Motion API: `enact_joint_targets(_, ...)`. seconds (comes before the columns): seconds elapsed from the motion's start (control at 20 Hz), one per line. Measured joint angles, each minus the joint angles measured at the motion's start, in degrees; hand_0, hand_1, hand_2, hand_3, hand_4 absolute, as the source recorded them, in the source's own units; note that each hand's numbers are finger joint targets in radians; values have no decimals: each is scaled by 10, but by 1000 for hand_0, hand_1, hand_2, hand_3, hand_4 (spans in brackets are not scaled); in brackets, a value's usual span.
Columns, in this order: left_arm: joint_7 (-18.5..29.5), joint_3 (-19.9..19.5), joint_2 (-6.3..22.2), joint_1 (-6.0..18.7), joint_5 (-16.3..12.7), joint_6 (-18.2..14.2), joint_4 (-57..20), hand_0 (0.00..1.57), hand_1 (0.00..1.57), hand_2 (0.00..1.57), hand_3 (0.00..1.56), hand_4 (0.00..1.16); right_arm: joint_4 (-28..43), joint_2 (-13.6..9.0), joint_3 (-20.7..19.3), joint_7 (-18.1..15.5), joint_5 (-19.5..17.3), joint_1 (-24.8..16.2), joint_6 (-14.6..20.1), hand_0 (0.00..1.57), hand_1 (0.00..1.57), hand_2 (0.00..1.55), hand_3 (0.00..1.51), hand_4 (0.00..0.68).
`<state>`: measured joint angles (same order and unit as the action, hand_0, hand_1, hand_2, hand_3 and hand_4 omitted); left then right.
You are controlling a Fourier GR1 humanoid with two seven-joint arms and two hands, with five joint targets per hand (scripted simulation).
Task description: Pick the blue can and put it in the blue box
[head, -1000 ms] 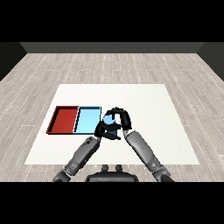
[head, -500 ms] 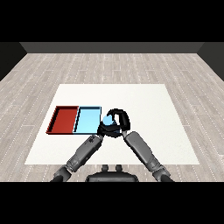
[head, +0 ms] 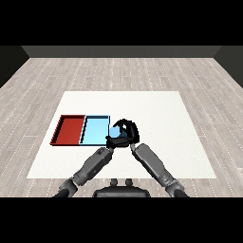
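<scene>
Head view: the right hand [head: 128,134] is curled round the blue can [head: 119,133], holding it just beside the right edge of the light blue tray [head: 95,131], near the middle of the tabletop; the left hand [head: 113,142] sits close under the can, and I cannot tell how its fingers are set; the red tray [head: 70,129] lies touching the blue one on its left. The handover from the right hand to the left is still under way; next the can must cross the tray's low rim and be set down inside. The can is a small smooth cylinder; both trays are shallow, flat-bottomed rectangles; the tabletop is plain matte white.
</scene>
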<state>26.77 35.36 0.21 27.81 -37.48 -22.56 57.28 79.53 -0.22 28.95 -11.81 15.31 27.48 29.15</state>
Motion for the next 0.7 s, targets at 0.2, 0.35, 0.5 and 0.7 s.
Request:
enact_joint_targets(0.2, 41, 14, -1, 1, -15, -6, -13, 1571, 1571, 1571, 1512, 1105, 12, 0, -9, 2, -2, -13, -9, 1388, 1388, 1417, 1374, 528)
enact_joint_targets(0.35, 65, 8, -1, 11, -18, 0, -25, 1571, 1571, 1571, 1538, 1043, 24, 1, -9, 3, 10, -21, -20, 824, 824, 926, 622, 31)
enact_joint_targets(0.5, 81, 7, -1, 8, -15, -3, -28, 1571, 1571, 1571, 1535, 1122, 14, -3, -8, 20, -4, -17, -38, 0, 0, 0, 0, 0)
enact_joint_targets(0.7, 100, 5, -1, 16, -21, -4, -39, 1571, 1571, 1571, 1535, 1122, 20, -1, -12, 36, -32, -23, -55, 0, 0, 0, 0, 0)
